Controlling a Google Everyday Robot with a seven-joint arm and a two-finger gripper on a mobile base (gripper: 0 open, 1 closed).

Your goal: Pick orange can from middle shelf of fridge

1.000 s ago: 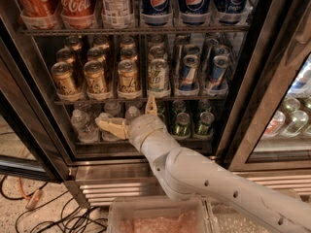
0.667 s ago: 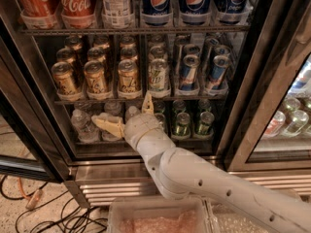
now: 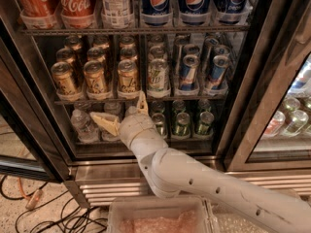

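The fridge stands open in front of me. Its middle shelf holds rows of cans. Several golden-orange cans fill its left side, with the front ones at left, middle and right. A pale green-white can and blue-and-silver cans stand to their right. My gripper is open and empty, just below the shelf's front edge under the right orange can. One fingertip points up at the shelf edge, the other points left.
Cola cans and Pepsi cans stand on the top rack. Water bottles and green cans sit on the lower rack behind my gripper. A ribbed steel base, floor cables and a clear bin lie below.
My gripper has shifted slightly left, closer to the middle shelf's front edge. Its fingers stay open. The cans have not moved.
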